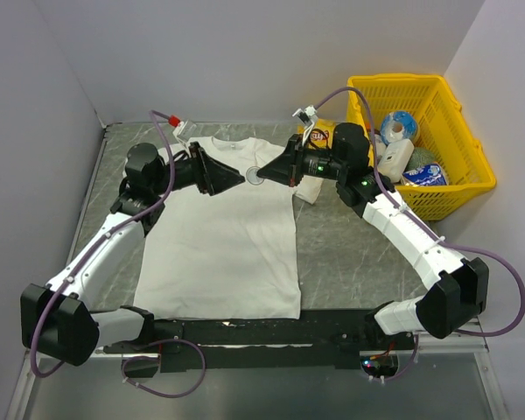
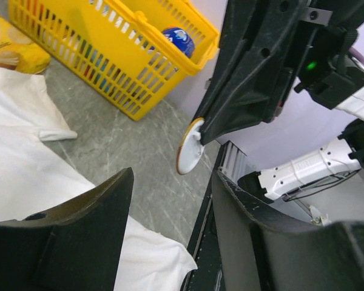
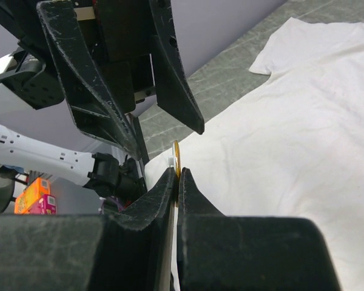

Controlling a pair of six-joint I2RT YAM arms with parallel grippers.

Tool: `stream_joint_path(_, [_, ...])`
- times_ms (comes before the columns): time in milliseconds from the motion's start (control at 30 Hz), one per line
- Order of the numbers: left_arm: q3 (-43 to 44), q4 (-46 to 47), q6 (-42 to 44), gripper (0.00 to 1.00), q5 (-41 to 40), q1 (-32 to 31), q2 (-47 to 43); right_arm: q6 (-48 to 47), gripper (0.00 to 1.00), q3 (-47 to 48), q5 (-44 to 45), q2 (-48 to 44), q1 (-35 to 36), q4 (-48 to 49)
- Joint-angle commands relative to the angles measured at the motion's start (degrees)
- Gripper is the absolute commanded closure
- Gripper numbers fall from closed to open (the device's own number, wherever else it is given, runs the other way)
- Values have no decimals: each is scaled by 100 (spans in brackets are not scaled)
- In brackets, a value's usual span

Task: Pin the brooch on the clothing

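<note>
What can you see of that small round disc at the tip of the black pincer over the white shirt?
The small round brooch is a thin flat disc, white-faced with a golden-brown rim. The right pincer is shut on its edge, holding it above the chest of the plain white cotton T-shirt. The left pincer faces it with jaws open, not touching it.

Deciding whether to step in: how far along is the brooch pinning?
Done: the T-shirt lies spread flat. In hand: the right gripper pinches the brooch above its chest, the open left gripper facing it. Left: the brooch is not yet on the fabric.
</note>
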Motion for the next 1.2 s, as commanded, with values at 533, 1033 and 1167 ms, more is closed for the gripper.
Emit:
stream_joint_path(533, [137, 1010, -445, 81, 486, -281, 262, 167, 100, -37, -382, -232, -59, 467])
stream_joint_path(1033, [75, 1371, -656, 74, 557, -316, 306, 202, 100, -125, -531, -188, -68, 572])
stream_joint_path(1167, [102, 1240, -586, 94, 522, -325, 306, 211, 100, -169, -452, -258, -77, 599])
